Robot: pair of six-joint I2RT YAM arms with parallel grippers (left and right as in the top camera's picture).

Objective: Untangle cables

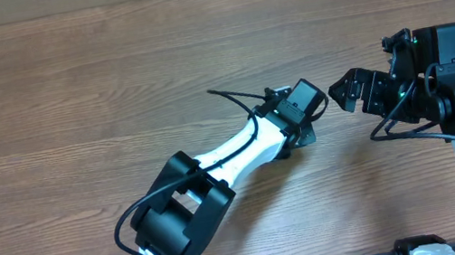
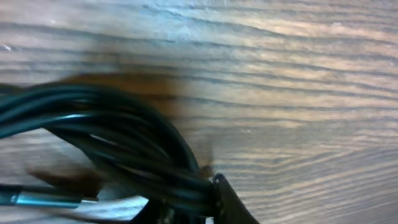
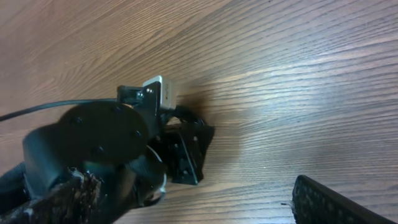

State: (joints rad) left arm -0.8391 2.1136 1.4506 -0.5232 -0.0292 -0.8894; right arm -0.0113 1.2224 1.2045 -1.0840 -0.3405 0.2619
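While the left gripper [image 1: 299, 125] is clamping shut on the cables [image 2: 124, 143], I am judging the step in hand to be the first grab on the bundle. The cables are sitting as one dark knot near the middle of the table [image 1: 61, 62], with a silvery plug [image 2: 50, 199] showing beside it. The right gripper [image 1: 343, 91] is hovering just beside the left one, jaws spread wide, holding nothing. The next move is calling for it to pinch a loose strand and draw it away.

cables [image 2: 124, 143] between left gripper [image 1: 304, 130] jaws; right gripper [image 1: 345, 91] near, to right
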